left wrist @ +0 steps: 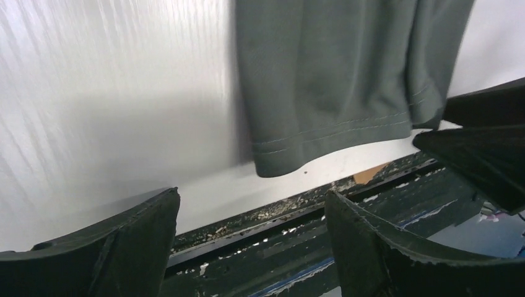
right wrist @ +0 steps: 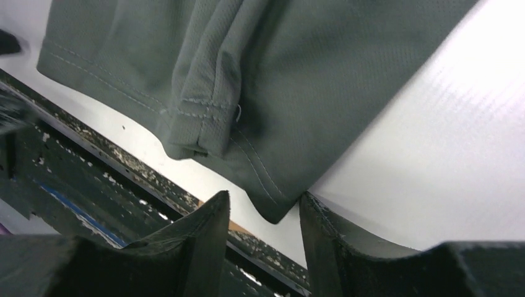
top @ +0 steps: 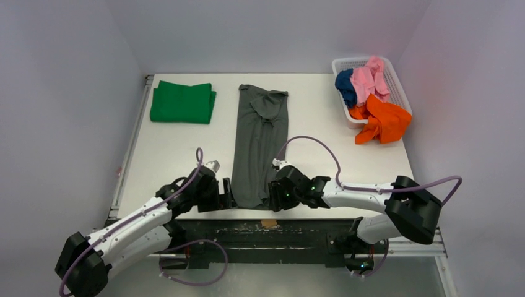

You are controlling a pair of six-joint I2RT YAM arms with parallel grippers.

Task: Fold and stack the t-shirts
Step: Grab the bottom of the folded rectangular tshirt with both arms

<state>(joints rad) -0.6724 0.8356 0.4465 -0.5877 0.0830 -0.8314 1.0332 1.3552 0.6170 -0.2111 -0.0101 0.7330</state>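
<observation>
While left tool (left wrist: pixel 251 197), right tool (right wrist: pixel 263 198) gape, dark grey t-shirt (top: pixel 260 145) runs near-to-far, hem (left wrist: pixel 334 133) nearest.

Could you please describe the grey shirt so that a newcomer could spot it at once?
On the white table, look down the middle, from the near edge toward the far side. There lies the grey shirt, folded into one long narrow strip. The green shirt to its left is a compact rectangle, and the rest sit crumpled at the basket.
</observation>
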